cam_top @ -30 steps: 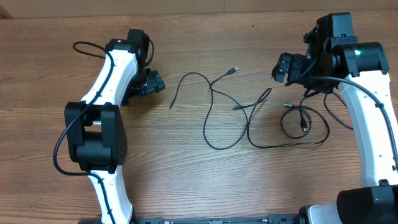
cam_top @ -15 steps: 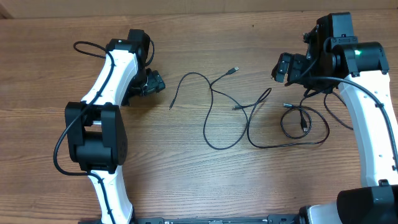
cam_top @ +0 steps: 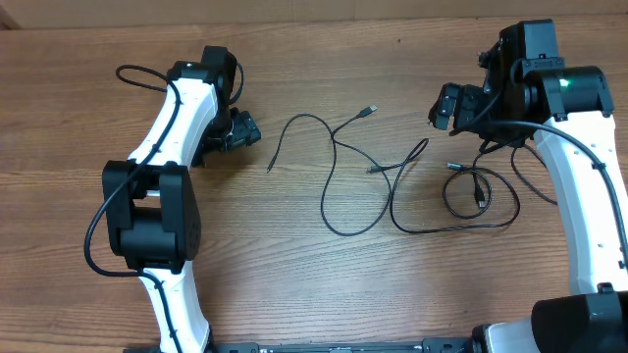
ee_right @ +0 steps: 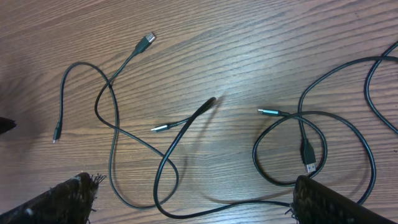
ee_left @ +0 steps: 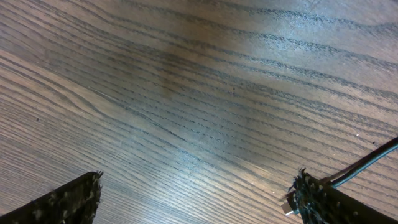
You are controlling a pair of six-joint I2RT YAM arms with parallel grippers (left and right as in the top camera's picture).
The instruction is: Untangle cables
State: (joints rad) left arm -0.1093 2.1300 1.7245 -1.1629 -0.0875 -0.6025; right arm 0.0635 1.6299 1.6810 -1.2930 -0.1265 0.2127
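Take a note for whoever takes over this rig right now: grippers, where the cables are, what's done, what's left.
Left gripper: open, empty, left of the cables.
Right gripper: open, empty, raised over them.
Cables: loose curves in the middle, crossing in places; one loops into a coil on the right.
Done: nothing gripped or separated.
Left: pull every cable apart.

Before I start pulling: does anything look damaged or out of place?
Nothing stands out. The cables lie mostly flat, crossing in the middle and looping loosely on the right. That is only the tangle itself. No visible kinks, breaks or strays.
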